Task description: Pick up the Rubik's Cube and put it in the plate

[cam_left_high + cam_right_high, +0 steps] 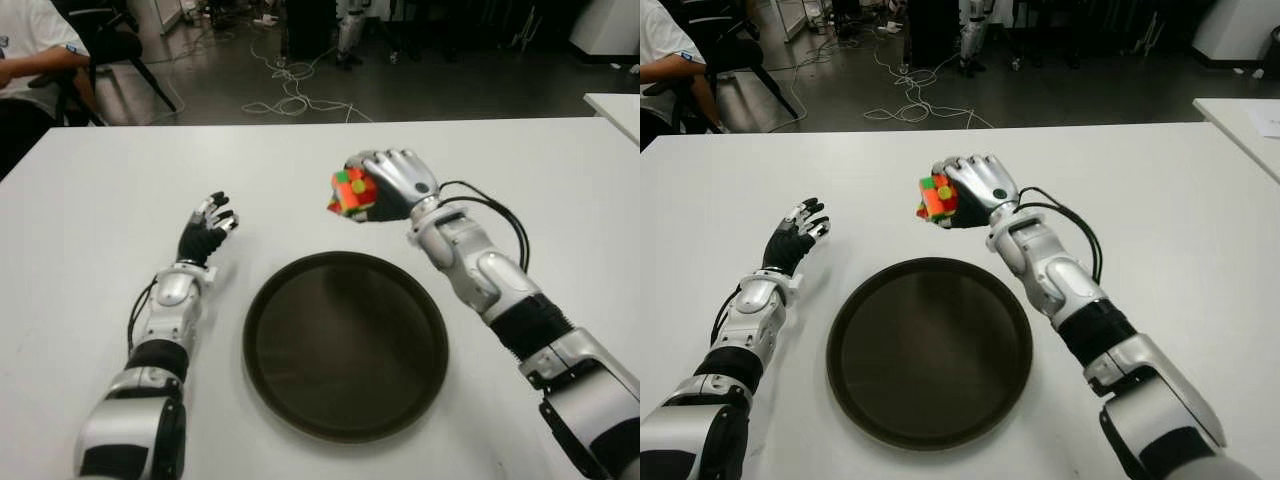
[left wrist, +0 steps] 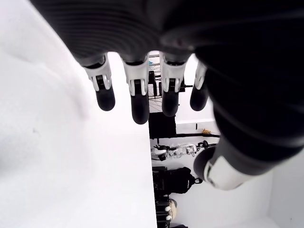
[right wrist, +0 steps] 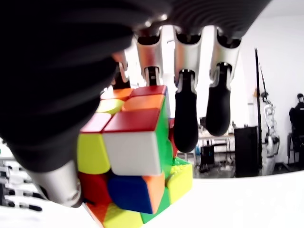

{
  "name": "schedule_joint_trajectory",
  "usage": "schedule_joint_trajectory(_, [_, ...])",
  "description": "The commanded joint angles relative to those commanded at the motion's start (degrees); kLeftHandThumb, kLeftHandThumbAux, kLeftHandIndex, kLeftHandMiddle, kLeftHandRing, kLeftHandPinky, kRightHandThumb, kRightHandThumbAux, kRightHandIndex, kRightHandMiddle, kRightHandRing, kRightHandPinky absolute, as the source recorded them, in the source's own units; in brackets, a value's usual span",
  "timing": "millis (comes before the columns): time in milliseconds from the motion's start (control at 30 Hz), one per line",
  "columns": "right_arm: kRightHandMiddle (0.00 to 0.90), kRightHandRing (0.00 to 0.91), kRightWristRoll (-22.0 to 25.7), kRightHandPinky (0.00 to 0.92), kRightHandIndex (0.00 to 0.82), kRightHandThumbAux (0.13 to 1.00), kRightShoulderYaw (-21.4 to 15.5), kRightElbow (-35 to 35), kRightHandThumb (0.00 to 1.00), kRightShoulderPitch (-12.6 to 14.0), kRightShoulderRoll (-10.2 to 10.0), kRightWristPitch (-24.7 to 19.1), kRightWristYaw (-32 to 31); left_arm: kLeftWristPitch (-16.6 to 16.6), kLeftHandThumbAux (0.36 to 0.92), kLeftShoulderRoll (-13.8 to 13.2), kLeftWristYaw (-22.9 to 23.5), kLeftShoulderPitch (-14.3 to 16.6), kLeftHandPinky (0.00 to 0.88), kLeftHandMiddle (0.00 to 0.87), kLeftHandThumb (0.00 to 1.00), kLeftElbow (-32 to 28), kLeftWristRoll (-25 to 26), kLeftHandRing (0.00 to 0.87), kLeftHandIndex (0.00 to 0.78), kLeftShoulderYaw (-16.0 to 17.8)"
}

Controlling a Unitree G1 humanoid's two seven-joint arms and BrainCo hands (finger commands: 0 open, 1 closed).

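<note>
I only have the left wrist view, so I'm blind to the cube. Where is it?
Observer: The Rubik's Cube is held in the right hand, lifted clear of the table.
Operator: Is it over the plate?
Observer: Not quite. The plate lies nearer the robot, with nothing in it; the cube shows just beyond its far rim.
Operator: And my left hand?
Observer: The left hand shows to the left of the plate, fingers spread, holding nothing.
</note>
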State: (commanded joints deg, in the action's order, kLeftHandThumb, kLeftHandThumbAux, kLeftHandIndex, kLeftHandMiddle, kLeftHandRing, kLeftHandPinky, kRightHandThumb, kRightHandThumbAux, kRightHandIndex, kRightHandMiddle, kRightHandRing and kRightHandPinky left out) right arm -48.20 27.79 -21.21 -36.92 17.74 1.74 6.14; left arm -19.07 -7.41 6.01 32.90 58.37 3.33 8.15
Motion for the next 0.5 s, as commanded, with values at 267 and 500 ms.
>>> schedule_joint_trajectory(267, [0.604,0.603,-0.48,0.572,0.425,0.735,-1.33,0.92,0.689,0.59,0.07,-0.04,1.48,-0.18,0.721,0.20,-0.32,0.10,0.082,0.125,0.214,0.43,0.19,0.112,0.061,0.28])
schedule_joint_trajectory(500, [0.621,0.615,0.32,0.593,0.426,0.735,-2.02,-0.73,0.689,1.36,0.38,3.02,4.79,-0.14,0.730,0.25,-0.37,0.20,0.085,0.121,0.219,0.59,0.39,0.111,0.058,0.50])
